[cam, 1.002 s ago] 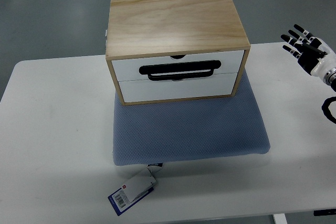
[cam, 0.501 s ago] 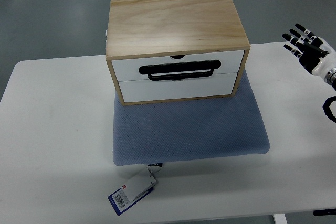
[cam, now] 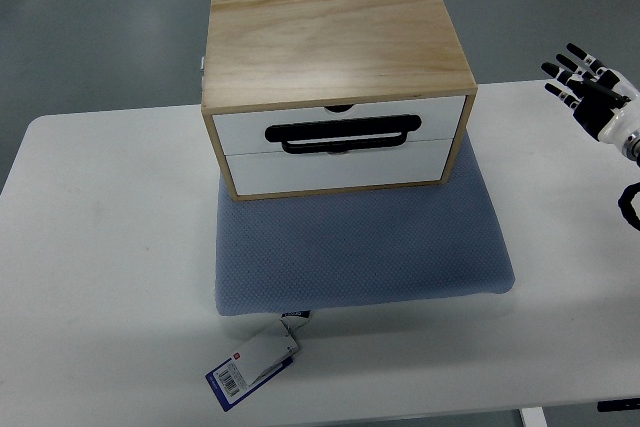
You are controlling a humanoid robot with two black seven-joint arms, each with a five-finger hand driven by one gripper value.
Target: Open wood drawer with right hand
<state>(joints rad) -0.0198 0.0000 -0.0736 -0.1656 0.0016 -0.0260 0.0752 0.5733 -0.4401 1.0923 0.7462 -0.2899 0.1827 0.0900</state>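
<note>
A light wood drawer box [cam: 335, 42] stands on a blue-grey mat [cam: 360, 247] on the white table [cam: 110, 247]. It has two white drawer fronts, both closed. A black handle [cam: 342, 135] lies across the seam between them. My right hand [cam: 590, 87] is at the right edge of the view, above the table and well to the right of the box. Its fingers are spread and hold nothing. The left arm is not in view.
A white and blue tag [cam: 250, 367] on a string lies at the mat's front left corner. A black cable loop [cam: 628, 209] shows at the right edge below my right hand. Grey floor lies beyond the table.
My right hand has drifted slightly to the right, away from the box. The box and drawers have not moved.
</note>
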